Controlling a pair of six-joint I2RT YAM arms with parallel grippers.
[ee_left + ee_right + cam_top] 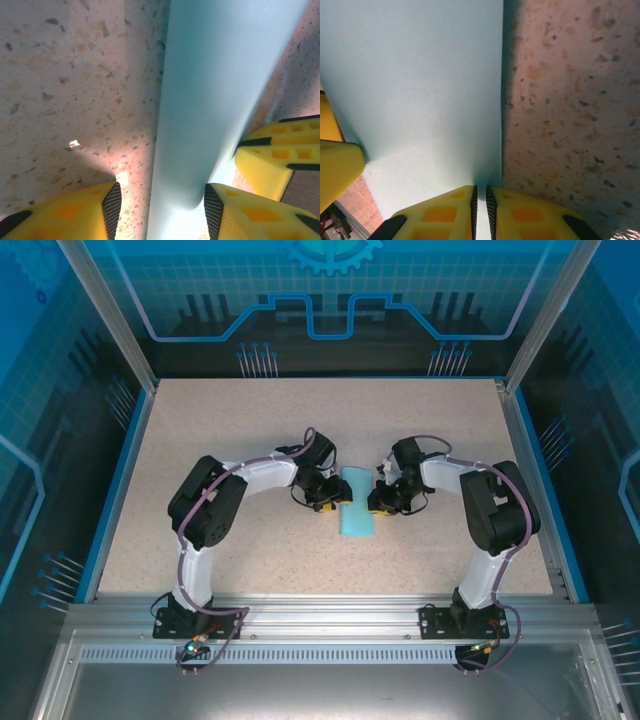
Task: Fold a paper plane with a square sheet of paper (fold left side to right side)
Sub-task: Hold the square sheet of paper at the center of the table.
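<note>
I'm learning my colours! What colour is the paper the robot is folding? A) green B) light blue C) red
B: the sheet of paper lying on the speckled table is plainly light blue.

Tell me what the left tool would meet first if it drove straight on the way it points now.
The sheet of paper: its rounded fold lies between the left tool's open fingers, hard by one pad. Behind it, probably the table; depth is unclear.
</note>
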